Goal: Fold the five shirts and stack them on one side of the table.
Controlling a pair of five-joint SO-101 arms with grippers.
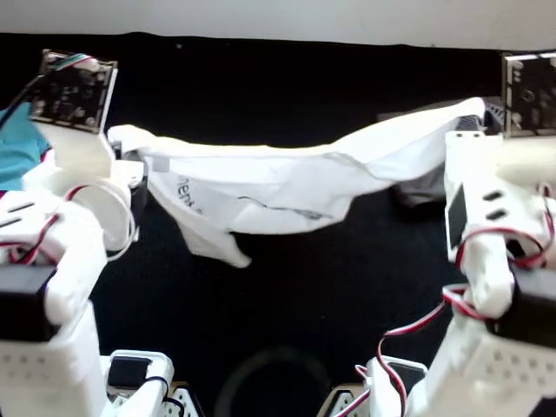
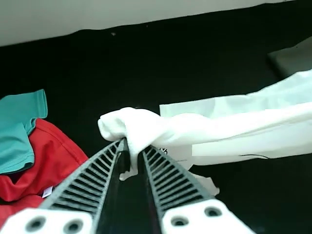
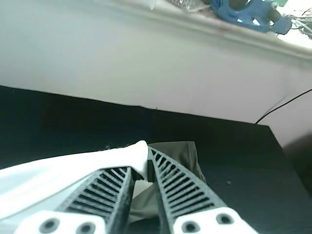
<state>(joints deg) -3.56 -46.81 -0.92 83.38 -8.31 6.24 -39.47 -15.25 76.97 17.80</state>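
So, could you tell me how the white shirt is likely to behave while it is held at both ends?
Probably floppy: the white shirt sags between the left tool and right tool. Likely light, since small pinches carry it. A loose flap trails off and may drag when lowered.

A white shirt (image 1: pixel 278 178) hangs crumpled and stretched from 9 to 2 o'clock, lifted at both ends and sagging in the middle. At 9 o'clock, a teal shirt (image 1: pixel 17 143) partly overlaps a rumpled red shirt (image 2: pixel 53 156). A grey shirt (image 3: pixel 183 152) lies at 2 o'clock.
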